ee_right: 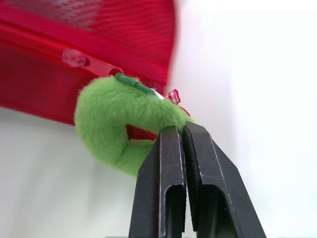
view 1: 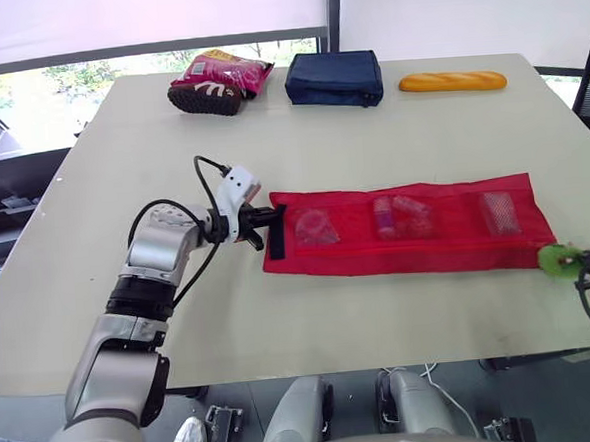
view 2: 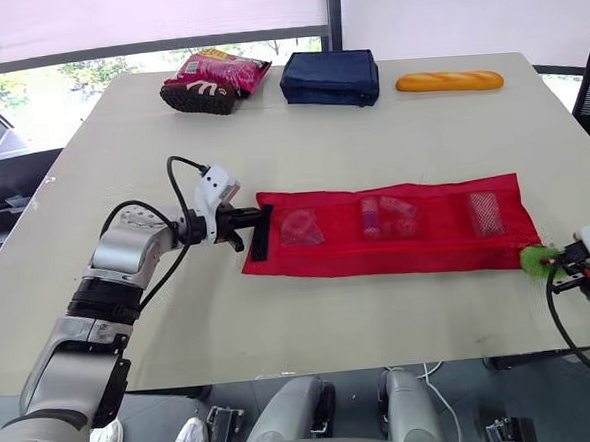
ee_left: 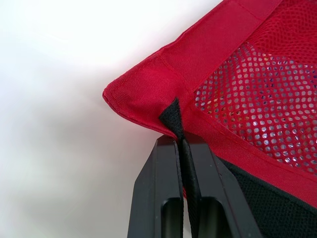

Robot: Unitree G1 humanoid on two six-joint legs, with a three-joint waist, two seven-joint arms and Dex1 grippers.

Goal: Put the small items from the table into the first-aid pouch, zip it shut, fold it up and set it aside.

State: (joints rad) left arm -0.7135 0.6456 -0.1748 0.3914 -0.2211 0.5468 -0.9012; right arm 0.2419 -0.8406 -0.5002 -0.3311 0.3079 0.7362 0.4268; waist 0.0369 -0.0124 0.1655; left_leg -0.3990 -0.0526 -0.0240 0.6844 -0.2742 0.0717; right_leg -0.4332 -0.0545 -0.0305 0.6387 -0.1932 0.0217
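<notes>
The red first-aid pouch (view 1: pixel 406 236) lies unfolded and flat on the table (view 1: pixel 371 146), its long side running left to right. Small items (view 1: pixel 400 217) sit inside its three mesh pockets.

- Left gripper (ee_left: pixel 182 144) – fingers closed on the black strap (ee_left: pixel 173 116) at the pouch's left end.
- Right gripper (ee_right: pixel 182 131) – fingers pinched on the green fuzzy zipper pull (ee_right: pixel 114 124) at the pouch's right near corner.

A snack bag (view 1: pixel 221 73), a navy case (view 1: pixel 334 78) and a bread loaf (view 1: pixel 452 81) rest along the far edge, well apart from the pouch.
</notes>
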